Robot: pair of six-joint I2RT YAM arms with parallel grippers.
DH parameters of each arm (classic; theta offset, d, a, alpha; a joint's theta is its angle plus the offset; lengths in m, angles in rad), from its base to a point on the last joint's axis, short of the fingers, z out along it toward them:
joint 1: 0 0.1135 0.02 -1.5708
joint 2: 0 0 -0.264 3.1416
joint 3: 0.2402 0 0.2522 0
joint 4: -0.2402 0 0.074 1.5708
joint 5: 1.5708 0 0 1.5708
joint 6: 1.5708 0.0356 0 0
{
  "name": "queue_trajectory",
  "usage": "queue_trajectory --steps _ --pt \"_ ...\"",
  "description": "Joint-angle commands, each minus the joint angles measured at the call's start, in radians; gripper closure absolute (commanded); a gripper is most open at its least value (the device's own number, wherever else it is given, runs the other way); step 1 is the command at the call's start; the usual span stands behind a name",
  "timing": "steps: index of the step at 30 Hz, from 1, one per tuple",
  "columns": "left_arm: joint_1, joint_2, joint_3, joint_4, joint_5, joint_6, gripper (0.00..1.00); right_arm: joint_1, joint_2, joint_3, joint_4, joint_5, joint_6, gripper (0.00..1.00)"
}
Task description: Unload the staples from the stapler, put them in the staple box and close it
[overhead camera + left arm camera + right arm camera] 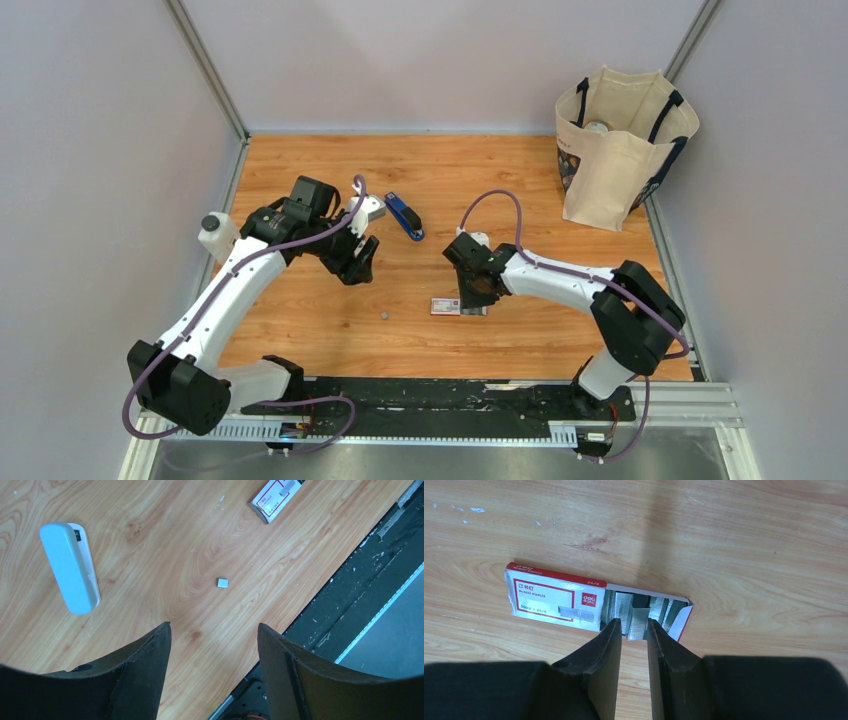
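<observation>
Right gripper (634, 626) straddles a short strip of staples (638, 614) in the open box (554, 600), mid-frame — lower gently, close squarely. Left gripper (214, 628) gapes empty; the stapler (405, 215) lies upper centre, overhead.

Robot lab cell: bare grey panel walls (430, 60), aluminium posts (205, 65) at the upper corners, slotted mounting rail (690, 405) along the bottom.
</observation>
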State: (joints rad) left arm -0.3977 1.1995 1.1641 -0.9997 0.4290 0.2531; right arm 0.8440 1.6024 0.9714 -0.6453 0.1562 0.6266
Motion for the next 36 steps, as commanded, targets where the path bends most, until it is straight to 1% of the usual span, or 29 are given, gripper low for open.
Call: queue_trajectory --steps 1,19,23,30,36 --pt "-0.001 -0.009 0.029 -0.001 0.019 0.029 0.28 0.006 0.004 -0.005 0.030 0.026 -0.013 0.71" --pt "-0.001 -0.011 0.029 -0.007 0.025 0.032 0.28 0.003 0.007 -0.028 0.047 0.025 -0.011 0.73" --pt "-0.001 -0.011 0.028 -0.008 0.027 0.034 0.28 0.003 0.002 -0.020 0.039 0.029 -0.013 0.75" --pt "0.000 -0.008 0.029 -0.008 0.030 0.034 0.27 0.004 -0.010 -0.014 0.021 0.042 -0.021 0.82" --pt "-0.001 -0.012 0.029 -0.008 0.030 0.035 0.27 0.004 -0.024 -0.010 0.004 0.052 -0.022 0.83"
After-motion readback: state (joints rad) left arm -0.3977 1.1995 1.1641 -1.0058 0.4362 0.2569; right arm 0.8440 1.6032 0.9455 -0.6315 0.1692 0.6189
